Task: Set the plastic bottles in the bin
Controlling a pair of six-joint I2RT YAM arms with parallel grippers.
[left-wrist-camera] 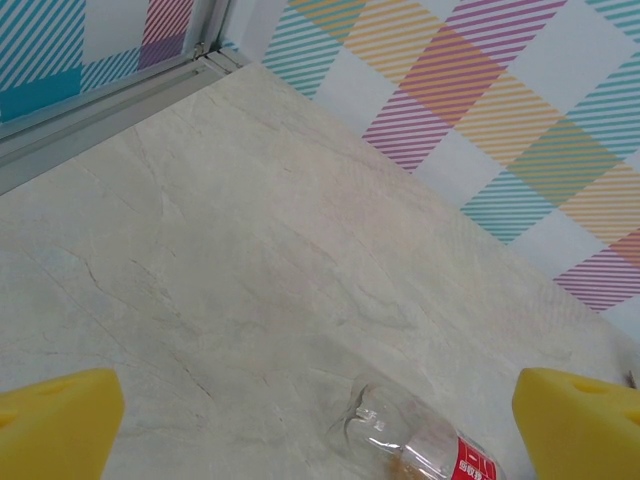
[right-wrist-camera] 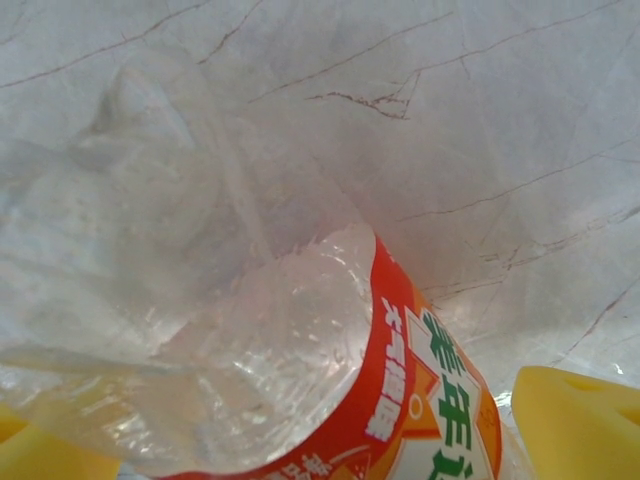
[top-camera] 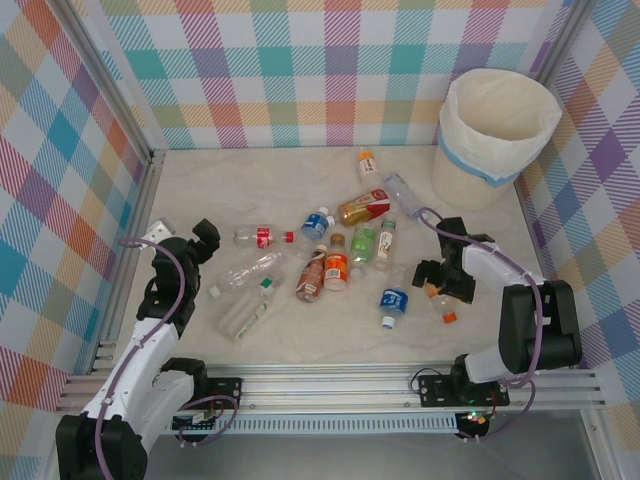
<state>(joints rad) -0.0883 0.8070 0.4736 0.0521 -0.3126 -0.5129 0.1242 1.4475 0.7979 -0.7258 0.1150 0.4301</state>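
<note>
Left gripper (left-wrist-camera: 320,430): jaws fully spread, nothing between the yellow fingers (left-wrist-camera: 55,425). A clear bottle with a red label (left-wrist-camera: 420,445) lay on the marble-look table (left-wrist-camera: 250,250), just ahead of the fingertips and a little toward the right one, not touching either

Right gripper (top-camera: 440,282): lowered over a crumpled clear bottle with an orange-red label (right-wrist-camera: 400,420). Jaws stood wide, one yellow finger (right-wrist-camera: 580,420) on each side of the bottle's body. The bottle lay flat on the table, and firm contact with the pads could not be made out

The other plastic bottles (top-camera: 336,268) lay scattered on the table between the two grippers, nearer the right gripper's left side

The bin (top-camera: 470,170), white with a cream liner and a light blue band, stood upright well beyond the right gripper, slightly to its right
</note>
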